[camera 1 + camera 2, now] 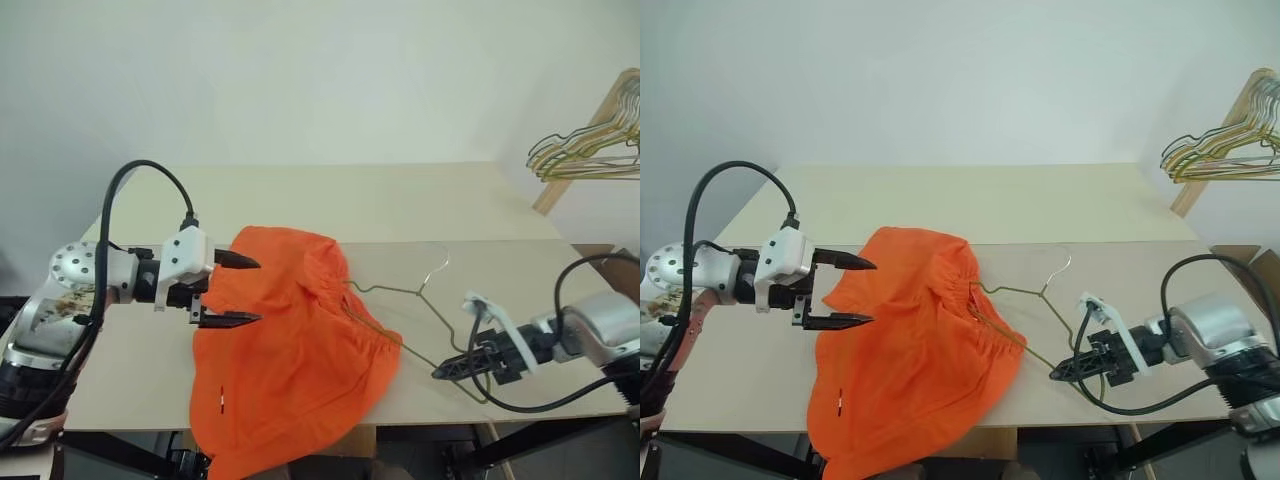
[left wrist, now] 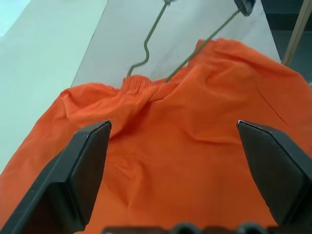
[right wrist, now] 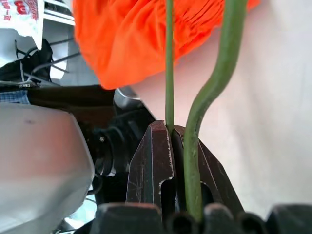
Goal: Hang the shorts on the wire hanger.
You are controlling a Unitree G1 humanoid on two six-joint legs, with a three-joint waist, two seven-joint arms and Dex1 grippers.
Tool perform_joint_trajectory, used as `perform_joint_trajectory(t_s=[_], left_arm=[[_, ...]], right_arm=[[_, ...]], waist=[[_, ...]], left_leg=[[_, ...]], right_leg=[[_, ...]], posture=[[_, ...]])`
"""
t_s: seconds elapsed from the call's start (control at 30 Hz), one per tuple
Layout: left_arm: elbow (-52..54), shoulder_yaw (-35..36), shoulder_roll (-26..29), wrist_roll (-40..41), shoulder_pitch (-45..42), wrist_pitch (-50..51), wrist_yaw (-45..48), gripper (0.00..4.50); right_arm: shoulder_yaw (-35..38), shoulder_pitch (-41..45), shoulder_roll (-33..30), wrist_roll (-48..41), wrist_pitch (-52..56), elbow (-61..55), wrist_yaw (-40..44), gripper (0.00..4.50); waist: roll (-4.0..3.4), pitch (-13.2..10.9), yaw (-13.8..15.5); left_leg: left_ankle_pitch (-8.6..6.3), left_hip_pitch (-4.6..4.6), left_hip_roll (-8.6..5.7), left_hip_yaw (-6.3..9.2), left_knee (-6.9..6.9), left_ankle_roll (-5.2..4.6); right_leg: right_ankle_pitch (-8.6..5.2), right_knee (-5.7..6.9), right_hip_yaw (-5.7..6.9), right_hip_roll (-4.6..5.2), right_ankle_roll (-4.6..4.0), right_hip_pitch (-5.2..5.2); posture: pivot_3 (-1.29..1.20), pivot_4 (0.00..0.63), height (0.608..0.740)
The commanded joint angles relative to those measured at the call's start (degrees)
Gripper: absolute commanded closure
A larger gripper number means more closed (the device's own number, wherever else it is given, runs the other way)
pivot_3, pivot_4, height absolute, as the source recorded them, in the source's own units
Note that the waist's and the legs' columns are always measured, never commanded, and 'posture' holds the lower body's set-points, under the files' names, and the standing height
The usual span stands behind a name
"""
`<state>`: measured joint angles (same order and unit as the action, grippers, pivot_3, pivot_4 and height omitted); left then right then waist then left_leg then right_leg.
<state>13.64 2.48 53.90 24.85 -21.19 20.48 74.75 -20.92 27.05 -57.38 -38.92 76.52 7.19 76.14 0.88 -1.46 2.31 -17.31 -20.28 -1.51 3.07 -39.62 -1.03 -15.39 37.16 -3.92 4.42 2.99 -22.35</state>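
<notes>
A: Where do things lie?

B: Your bright orange cloth shorts (image 1: 290,350) lie spread over the near edge of the pale wooden table (image 1: 420,200), gathered waistband toward your right. The thin olive-grey wire hanger (image 1: 400,291) has one corner tucked into that waistband; its hook rests on the tabletop, pointing away from you.

A: Grippers?

B: Your right gripper (image 1: 450,369) is clamped shut on the hanger's outer corner, wire pinched between the fingers. Your left gripper (image 1: 240,291) hangs with fingers spread wide, holding nothing, right at the shorts' left edge.

A: What does the next move turn on?

B: The hanger's long axis runs right to left into the waistband opening. Your left arm is nearer the cloth; I'd judge it should take the waistband while your right feeds the wire further in. Risk: cloth bunching ahead of the wire
</notes>
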Motion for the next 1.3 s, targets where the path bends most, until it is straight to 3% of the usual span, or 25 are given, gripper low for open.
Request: perform_joint_trajectory(t_s=[0.03,0.23,0.53,0.67,0.87,1.1,1.3], left_arm=[[2.3,3.0,1.6,1.4,0.9,1.0,-0.7,0.02],[3.7,3.4,1.8,1.9,2.1,2.0,-1.0,0.02],[4.0,2.6,1.9,1.9,1.6,2.1,-1.6,0.02],[4.1,2.6,1.9,1.8,1.5,2.1,-1.7,0.02],[2.9,1.4,1.5,1.2,-0.4,1.6,-1.7,0.02],[2.3,1.0,1.3,1.0,-0.3,0.9,-1.4,0.02],[1.2,-0.6,0.6,0.8,-2.1,0.3,-0.9,0.02]], right_arm=[[1.3,0.5,-1.0,-0.4,1.1,0.8,0.9,4.50],[0.0,-1.7,-6.1,-1.4,-0.9,-4.1,6.4,4.50],[2.6,5.2,7.7,1.1,2.5,5.7,-3.1,4.50],[8.0,7.6,13.3,0.8,6.6,12.0,-9.1,4.50],[15.3,4.9,13.4,-3.6,11.1,8.6,-9.6,4.50],[33.8,0.9,15.9,-9.5,14.3,7.5,-14.4,4.50],[30.0,-0.9,21.5,-6.1,14.5,4.4,-22.6,4.50]], waist=[[-0.02,0.0,0.4],[-0.03,0.0,1.8],[0.06,0.0,1.1],[0.06,0.0,1.5],[0.06,0.0,1.9],[0.05,0.0,1.4],[0.06,0.0,0.4]], left_leg=[[0.00,-0.01,-0.01,0.00,0.00,0.00],[0.00,0.01,0.00,0.02,-0.06,0.00],[0.00,0.05,0.04,0.03,-0.01,0.00],[0.00,0.03,-0.08,0.03,-0.04,0.00],[0.00,0.00,-0.12,0.07,-0.01,0.00],[0.00,0.03,-0.11,0.06,-0.01,0.00],[0.00,0.05,-0.01,0.05,0.02,0.00]], right_leg=[[0.00,0.00,0.00,0.00,0.00,-0.02],[0.00,0.00,0.06,-0.02,0.00,0.06],[0.06,0.03,0.08,-0.22,-0.11,0.03],[0.07,0.00,0.08,-0.10,-0.09,0.05],[0.07,-0.01,0.11,-0.08,-0.08,0.02],[0.07,0.02,0.11,-0.10,-0.08,0.06],[0.07,0.03,0.10,-0.18,-0.08,0.07]], posture=[[0.15,0.000,0.740],[0.15,0.000,0.740],[0.15,0.000,0.740],[0.15,0.000,0.740],[0.14,0.000,0.740],[0.12,0.000,0.740],[0.10,0.000,0.740]])
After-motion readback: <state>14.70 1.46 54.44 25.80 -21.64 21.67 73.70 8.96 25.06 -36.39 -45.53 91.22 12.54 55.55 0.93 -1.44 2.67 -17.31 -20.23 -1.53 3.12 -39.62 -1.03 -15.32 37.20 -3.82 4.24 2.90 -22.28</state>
